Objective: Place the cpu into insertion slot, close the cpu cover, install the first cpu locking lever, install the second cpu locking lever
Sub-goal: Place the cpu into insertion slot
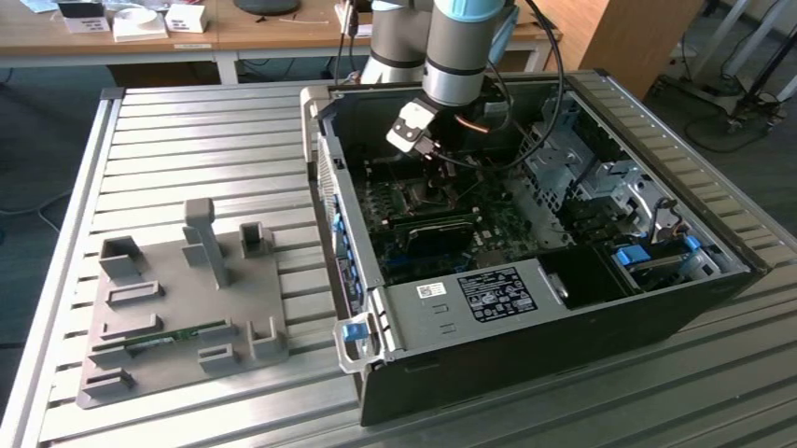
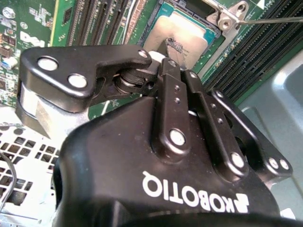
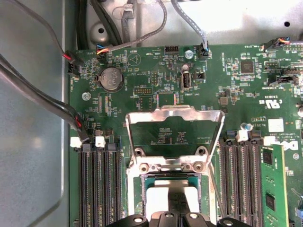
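Observation:
The cpu (image 2: 189, 28) lies flat in the insertion slot (image 3: 134, 196) of the green motherboard, its silver top (image 3: 158, 201) showing. The cpu cover (image 3: 175, 112), a silvery frame with a large window, stands swung up off the slot on its hinge. My gripper (image 2: 166, 46) hangs over the cpu with its black fingers closed together, their tips at the chip's top face; I cannot tell if they touch it. In the exterior view my gripper (image 1: 430, 154) reaches down into the open black case. A thin locking lever (image 2: 274, 20) sticks out beside the slot.
Long black memory slots (image 3: 97, 189) flank the slot on both sides, one holding a green module (image 3: 272, 189). Grey cables (image 3: 42, 101) run along the case wall. A grey fixture plate (image 1: 187, 308) lies on the slatted table on the exterior view's left.

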`<state>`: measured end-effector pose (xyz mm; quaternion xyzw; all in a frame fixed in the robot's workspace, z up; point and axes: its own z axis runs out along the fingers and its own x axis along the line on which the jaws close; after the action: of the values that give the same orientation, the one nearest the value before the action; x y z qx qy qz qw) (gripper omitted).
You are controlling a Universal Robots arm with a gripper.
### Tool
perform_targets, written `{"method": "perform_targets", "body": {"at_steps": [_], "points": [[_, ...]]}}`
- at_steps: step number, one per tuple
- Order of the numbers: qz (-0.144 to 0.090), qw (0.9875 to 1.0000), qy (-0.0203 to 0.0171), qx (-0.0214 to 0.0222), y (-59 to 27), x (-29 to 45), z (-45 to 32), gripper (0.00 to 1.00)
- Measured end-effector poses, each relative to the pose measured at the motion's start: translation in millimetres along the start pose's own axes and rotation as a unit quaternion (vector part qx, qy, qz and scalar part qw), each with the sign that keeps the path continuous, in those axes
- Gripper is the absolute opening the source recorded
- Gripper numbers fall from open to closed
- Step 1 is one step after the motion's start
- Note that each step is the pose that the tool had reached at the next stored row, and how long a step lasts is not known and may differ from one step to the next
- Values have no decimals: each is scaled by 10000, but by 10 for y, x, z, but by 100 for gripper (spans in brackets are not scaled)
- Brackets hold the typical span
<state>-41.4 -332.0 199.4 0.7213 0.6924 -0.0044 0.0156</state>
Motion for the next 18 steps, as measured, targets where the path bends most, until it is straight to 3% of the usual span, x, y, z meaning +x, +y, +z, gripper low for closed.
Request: {"method": "perform_targets", "body": {"at_steps": [8, 18], "points": [[0, 10000, -11, 6, 0, -7, -119, 10], [-1, 10000, -12, 2, 4, -13, -332, 10]]}}
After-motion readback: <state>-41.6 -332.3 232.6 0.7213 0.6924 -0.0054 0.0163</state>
